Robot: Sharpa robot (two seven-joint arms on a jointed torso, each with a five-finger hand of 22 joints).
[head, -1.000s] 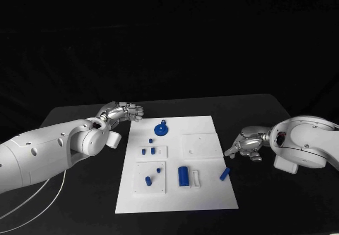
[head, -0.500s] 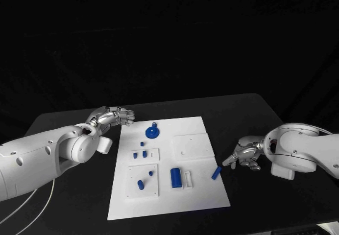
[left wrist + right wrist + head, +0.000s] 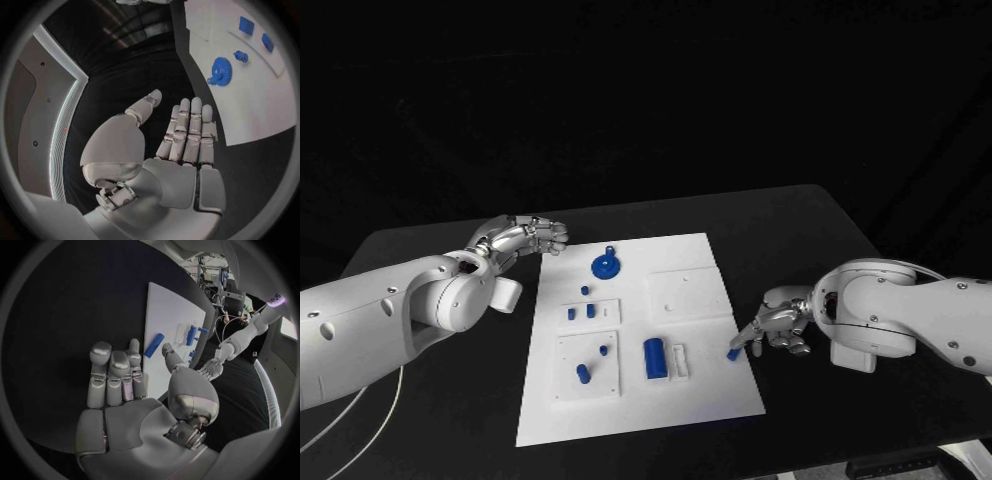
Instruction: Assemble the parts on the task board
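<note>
Both hands empty beside the task board (image 3: 639, 345).
Right hand (image 3: 776, 326) fingers spread near a loose blue bar (image 3: 734, 349); left hand (image 3: 524, 236) fingers loosely apart.

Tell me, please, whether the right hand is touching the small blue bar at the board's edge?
Apart. In the right wrist view the right hand is open, with white board showing between its fingertips and the blue bar.

Head cam overhead; wrist cams behind hands; shared: task board (image 3: 689, 262)
</note>
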